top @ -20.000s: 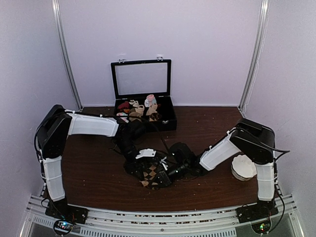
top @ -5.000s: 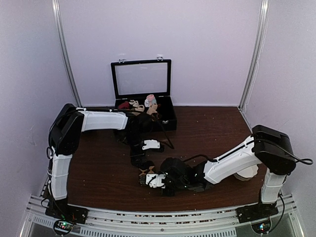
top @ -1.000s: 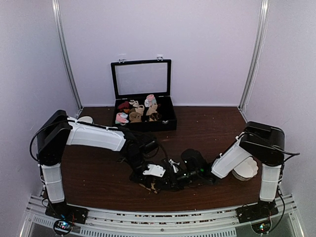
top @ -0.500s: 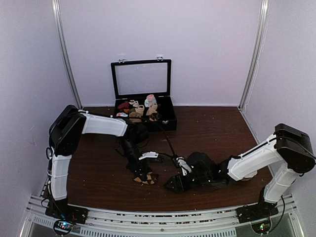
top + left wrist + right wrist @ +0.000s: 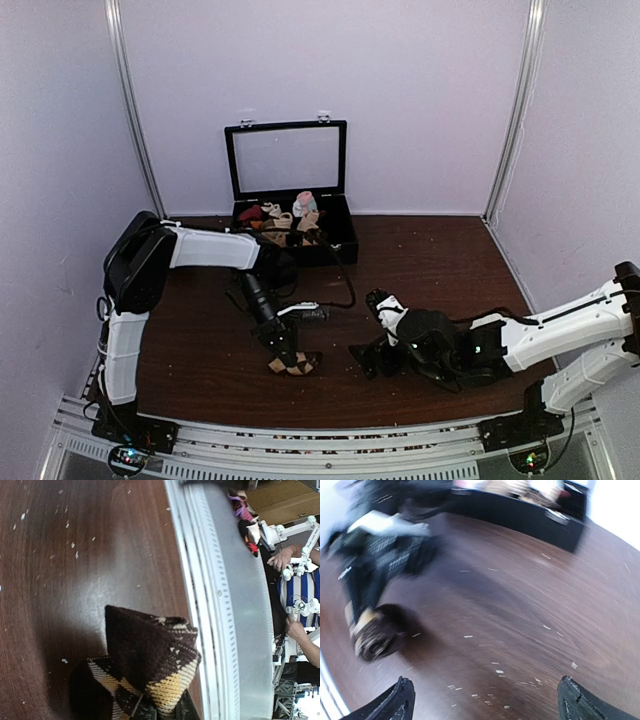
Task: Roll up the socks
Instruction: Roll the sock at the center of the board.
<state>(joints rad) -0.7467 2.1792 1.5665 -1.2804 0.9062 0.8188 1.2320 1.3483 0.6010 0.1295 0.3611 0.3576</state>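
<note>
The socks (image 5: 298, 364) are a small dark brown roll with tan diamonds, resting on the table near the front edge. My left gripper (image 5: 284, 350) comes down on the roll from behind and is shut on it. In the left wrist view the socks (image 5: 150, 660) fill the lower middle, pinched at the bottom between my left gripper's (image 5: 165, 714) dark fingers. My right gripper (image 5: 366, 358) is open and empty, a short way right of the roll. In the blurred right wrist view the socks (image 5: 376, 641) lie at the far left, with only bare table between the fingertips of my right gripper (image 5: 487, 702).
An open black case (image 5: 335, 245) holding several small sock rolls stands at the back of the brown table (image 5: 430, 260). The metal front rail (image 5: 220, 605) runs just beside the socks. A cable (image 5: 340, 290) trails across the table from the left arm.
The right gripper has opened wide and drawn back to the right, away from the socks. The left gripper stays shut on the roll and has shifted only slightly.
</note>
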